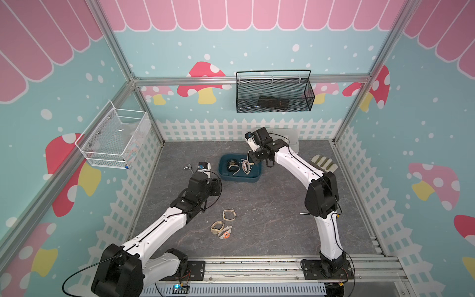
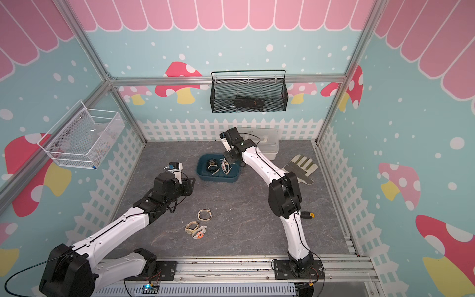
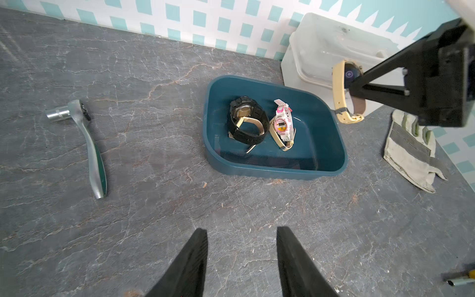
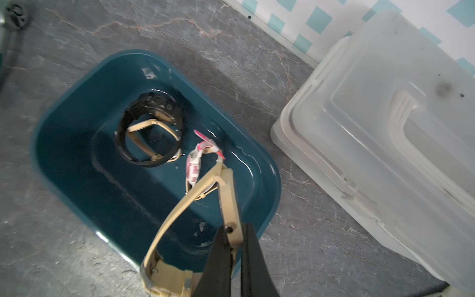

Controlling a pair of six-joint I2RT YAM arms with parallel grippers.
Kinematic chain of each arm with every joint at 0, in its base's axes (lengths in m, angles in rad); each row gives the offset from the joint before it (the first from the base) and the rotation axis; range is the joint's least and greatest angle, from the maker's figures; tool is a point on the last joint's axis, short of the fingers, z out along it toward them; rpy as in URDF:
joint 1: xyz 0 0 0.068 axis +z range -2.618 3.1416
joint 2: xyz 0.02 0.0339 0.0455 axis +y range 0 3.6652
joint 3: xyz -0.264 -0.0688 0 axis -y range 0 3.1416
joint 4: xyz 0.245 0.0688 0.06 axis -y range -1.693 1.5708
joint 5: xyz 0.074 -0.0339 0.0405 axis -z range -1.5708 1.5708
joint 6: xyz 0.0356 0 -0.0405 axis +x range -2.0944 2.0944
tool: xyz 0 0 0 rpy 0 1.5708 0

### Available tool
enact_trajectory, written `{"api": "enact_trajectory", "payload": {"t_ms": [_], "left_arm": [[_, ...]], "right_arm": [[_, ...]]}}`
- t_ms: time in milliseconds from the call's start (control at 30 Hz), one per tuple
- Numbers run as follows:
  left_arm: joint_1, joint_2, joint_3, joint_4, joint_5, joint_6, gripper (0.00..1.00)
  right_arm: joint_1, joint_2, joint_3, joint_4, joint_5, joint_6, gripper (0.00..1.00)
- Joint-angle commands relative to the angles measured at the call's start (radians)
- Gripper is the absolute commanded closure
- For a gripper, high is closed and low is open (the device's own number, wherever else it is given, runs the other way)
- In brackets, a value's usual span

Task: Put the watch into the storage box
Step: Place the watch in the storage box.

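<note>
Closest to the right wrist lens, the right gripper (image 4: 235,231) has its two black tapered fingers pinched nearly together on the cream rubbery strap of the watch (image 4: 228,200); only the strap's thickness parts the jaws. From the left wrist, the watch (image 3: 338,92) hangs as a closed loop on edge, its long axis running away from the fingers; its dark round dial sits beside the fingertips and the buckle end hangs farthest from them. It lies just right of centre in the top left view and just left of centre in the top right view, in both over the right end of the storage box (image 1: 241,178) (image 2: 218,179); whether it touches the rim I cannot tell.

The box is a shallow tub of smooth, glossy teal-blue plastic with rounded corners, its long axis running across the frame. A chunky black watch (image 3: 246,120) and a small pink-and-white watch (image 3: 281,123) lie inside it, close together.

The left gripper (image 3: 241,228) holds its jaws partway open with nothing between them, over the bare grey, veined table (image 1: 270,205), left of the box in the top views.

A cloudy white lidded case (image 3: 321,51) stands just beyond the box; a steel ratchet wrench (image 3: 95,154) and a canvas glove (image 3: 411,151) lie well apart on either side; three pale watches (image 1: 222,225) cluster at lower centre of the frame.
</note>
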Motion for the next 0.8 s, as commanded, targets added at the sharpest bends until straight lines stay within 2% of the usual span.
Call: {"api": "enact_trajectory", "payload": {"t_ms": [0, 267, 767], "left_arm": [[-0.004, -0.002, -0.005, -0.002, -0.017, 0.016, 0.53], [-0.004, 0.004, -0.003, -0.004, -0.029, 0.02, 0.53], [-0.004, 0.013, -0.005, -0.007, -0.033, 0.021, 0.53]], "right_arm": [[0.002, 0.061, 0.081, -0.042, 0.054, -0.062, 1.0], [0.0, 0.277, 0.321, -0.128, 0.121, -0.164, 1.0], [-0.001, 0.358, 0.324, -0.131, 0.116, -0.174, 1.0]]}}
